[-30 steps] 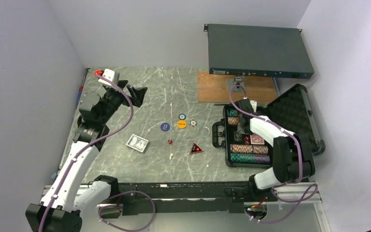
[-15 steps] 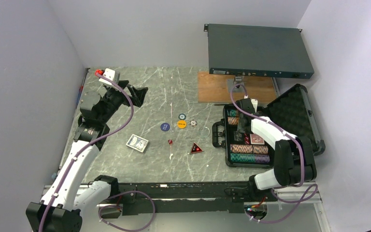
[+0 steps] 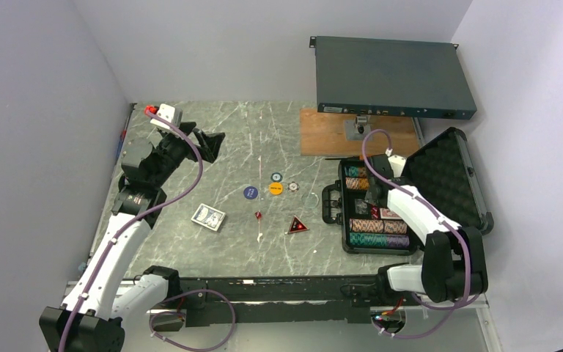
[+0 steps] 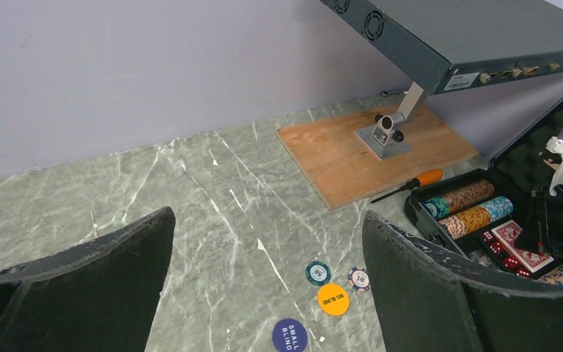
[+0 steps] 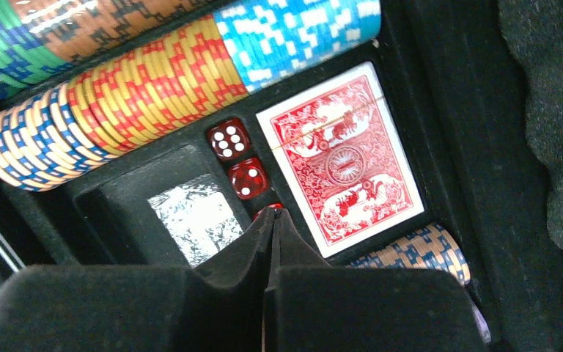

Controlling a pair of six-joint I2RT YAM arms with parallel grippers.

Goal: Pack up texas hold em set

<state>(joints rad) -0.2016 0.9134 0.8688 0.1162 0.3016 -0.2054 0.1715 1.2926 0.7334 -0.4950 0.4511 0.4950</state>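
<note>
Your right gripper (image 5: pixel 271 214), fingers pressed together, hovers over the red dice (image 5: pixel 248 178) inside the open case (image 3: pixel 443 172) at 3 o'clock; your left gripper (image 4: pixel 267 220) gapes wide at 10 o'clock.

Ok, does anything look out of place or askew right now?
Yes: the black-and-white card deck lies skewed on the table, and the red die, red triangle and round buttons sit loose outside the open case.

Deck (image 3: pixel 209 216) and buttons (image 3: pixel 276 188) lie left of the case (image 3: pixel 440 176) (dice (image 5: pixel 248 178) inside).
</note>
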